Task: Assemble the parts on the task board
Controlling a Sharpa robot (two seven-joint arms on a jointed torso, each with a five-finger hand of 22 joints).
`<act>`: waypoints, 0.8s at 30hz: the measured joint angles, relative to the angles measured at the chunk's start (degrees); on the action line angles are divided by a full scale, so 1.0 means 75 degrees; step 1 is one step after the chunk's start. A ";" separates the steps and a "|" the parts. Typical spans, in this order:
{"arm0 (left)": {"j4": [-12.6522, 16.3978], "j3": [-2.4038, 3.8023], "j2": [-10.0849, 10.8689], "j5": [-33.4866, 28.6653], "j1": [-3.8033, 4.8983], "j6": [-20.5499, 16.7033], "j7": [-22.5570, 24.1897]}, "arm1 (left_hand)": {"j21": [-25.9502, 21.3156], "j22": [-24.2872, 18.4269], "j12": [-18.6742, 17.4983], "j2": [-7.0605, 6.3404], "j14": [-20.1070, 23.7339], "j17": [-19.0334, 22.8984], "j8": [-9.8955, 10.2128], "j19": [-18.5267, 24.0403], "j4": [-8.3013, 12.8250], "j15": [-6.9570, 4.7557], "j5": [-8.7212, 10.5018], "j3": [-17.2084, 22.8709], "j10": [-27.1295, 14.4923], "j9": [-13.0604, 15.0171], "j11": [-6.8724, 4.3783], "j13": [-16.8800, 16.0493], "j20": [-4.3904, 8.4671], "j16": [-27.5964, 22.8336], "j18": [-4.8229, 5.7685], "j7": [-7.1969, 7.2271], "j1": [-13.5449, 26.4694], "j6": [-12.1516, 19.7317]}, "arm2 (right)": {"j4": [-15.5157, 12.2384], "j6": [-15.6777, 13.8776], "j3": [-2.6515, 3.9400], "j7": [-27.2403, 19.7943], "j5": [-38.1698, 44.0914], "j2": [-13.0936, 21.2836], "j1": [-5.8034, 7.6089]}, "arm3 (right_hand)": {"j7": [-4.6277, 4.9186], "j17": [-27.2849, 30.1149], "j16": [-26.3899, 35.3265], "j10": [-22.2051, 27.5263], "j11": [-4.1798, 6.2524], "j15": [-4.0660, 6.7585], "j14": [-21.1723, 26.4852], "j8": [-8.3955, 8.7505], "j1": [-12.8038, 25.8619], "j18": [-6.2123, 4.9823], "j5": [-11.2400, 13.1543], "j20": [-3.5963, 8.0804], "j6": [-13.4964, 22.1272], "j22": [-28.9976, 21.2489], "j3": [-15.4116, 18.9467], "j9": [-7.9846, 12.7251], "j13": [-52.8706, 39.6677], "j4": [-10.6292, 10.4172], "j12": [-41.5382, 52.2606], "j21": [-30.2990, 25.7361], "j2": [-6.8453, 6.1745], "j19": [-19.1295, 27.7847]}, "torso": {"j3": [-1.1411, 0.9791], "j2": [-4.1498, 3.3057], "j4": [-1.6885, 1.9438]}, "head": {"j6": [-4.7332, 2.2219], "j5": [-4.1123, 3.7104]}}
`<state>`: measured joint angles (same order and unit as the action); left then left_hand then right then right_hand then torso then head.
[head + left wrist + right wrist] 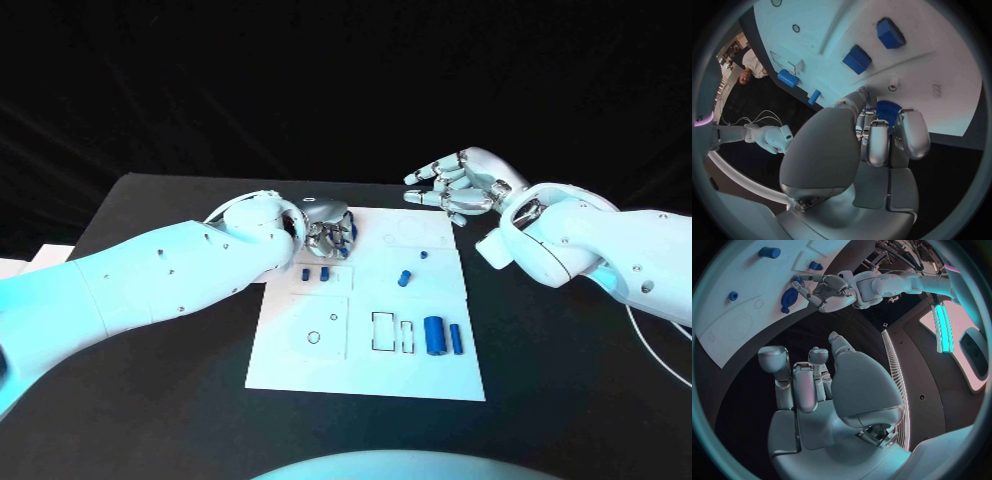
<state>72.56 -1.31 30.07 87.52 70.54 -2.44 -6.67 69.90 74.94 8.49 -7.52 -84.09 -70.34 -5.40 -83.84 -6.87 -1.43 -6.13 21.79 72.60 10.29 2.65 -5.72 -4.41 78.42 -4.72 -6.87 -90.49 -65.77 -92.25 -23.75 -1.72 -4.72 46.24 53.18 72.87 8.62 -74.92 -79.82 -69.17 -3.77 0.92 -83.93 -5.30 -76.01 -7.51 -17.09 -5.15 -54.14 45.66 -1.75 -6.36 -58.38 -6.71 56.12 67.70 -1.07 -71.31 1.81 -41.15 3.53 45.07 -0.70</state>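
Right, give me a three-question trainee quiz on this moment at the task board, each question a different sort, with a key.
1. True or false: the right hand rests flat on the task board.
2. Which hand has its fingers around the blue gear-like part? A) left hand B) right hand C) neither
3. Fill in: in the head view, the two long blue cylinders lie near the board's ____ corner.

Key:
1. False. It hovers with fingers spread beyond the board's far right corner, holding nothing.
2. A. The left wrist view shows the toothed blue piece at its fingertips.
3. Near right.
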 measured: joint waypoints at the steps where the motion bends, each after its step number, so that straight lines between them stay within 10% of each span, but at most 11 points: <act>1: 0.0048 0.0028 0.0051 -0.0045 0.0003 -0.0035 0.0000 | 0.0000 0.0000 -0.0007 -0.0018 0.0000 0.0010 0.0017 0.0000 -0.0011 0.0000 0.0000 0.0030 0.0000 -0.0009 0.0000 -0.0004 0.0000 0.0000 0.0000 0.0000 0.0019 0.0000 | 0.0000 0.0000 0.0000 0.0000 0.0000 0.0002 0.0000 | 0.0000 0.0000 0.0000 0.0000 0.0000 0.0000 0.0000 0.0000 0.0000 0.0000 0.0000 0.0000 0.0000 0.0000 0.0000 0.0000 0.0000 0.0000 0.0000 0.0000 0.0000 0.0000 | 0.0000 0.0003 0.0003 | -0.0012 -0.0001; 9: 0.0565 0.0197 0.0625 -0.0566 0.0023 -0.0237 -0.0009 | 0.0003 -0.0001 -0.0095 -0.0031 0.0000 0.0042 0.0074 0.0000 0.0024 0.0000 0.0000 0.0127 0.0001 -0.0044 -0.0001 -0.0011 0.0000 0.0000 -0.0001 0.0000 0.0125 0.0000 | -0.0007 0.0000 0.0000 0.0002 0.0000 0.0034 0.0000 | 0.0000 0.0000 0.0000 0.0000 0.0000 0.0000 0.0000 0.0000 0.0000 0.0000 0.0000 0.0000 0.0000 0.0000 0.0000 0.0001 -0.0008 0.0000 0.0000 0.0000 0.0000 0.0000 | -0.0005 0.0004 0.0005 | -0.0092 0.0019; 24: 0.0720 0.0220 0.1074 -0.1072 0.0048 -0.0100 -0.0135 | 0.0049 -0.0002 -0.0129 -0.0103 0.0000 0.0075 0.0105 0.0000 0.0061 0.0001 0.0000 0.0164 0.0001 -0.0064 -0.0001 -0.0012 0.0000 0.0000 -0.0002 -0.0023 0.0209 -0.0022 | 0.0000 0.0001 0.0000 0.0005 0.0000 0.0060 0.0000 | 0.0000 0.0001 0.0000 0.0000 0.0000 0.0000 0.0000 0.0000 0.0000 0.0000 0.0000 0.0000 0.0000 -0.0001 0.0000 0.0003 -0.0007 0.0000 0.0000 -0.0032 0.0000 0.0000 | 0.0000 -0.0015 0.0018 | -0.0074 0.0103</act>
<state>77.96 0.34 38.12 79.49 70.91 -3.19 -7.68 70.27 74.92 7.52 -8.30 -84.09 -69.78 -4.62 -83.84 -6.41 -1.43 -6.13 23.02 72.61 9.81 2.64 -5.81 -4.41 78.42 -4.74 -7.05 -88.93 -65.94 -92.25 -23.74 -1.72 -4.68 46.24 53.63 72.87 8.62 -74.91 -79.82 -69.17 -3.77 0.92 -83.93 -5.30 -76.02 -7.51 -17.09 -5.15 -54.14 45.66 -1.75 -6.34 -58.43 -6.71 56.12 67.46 -1.07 -71.31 1.81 -41.26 3.66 44.52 0.07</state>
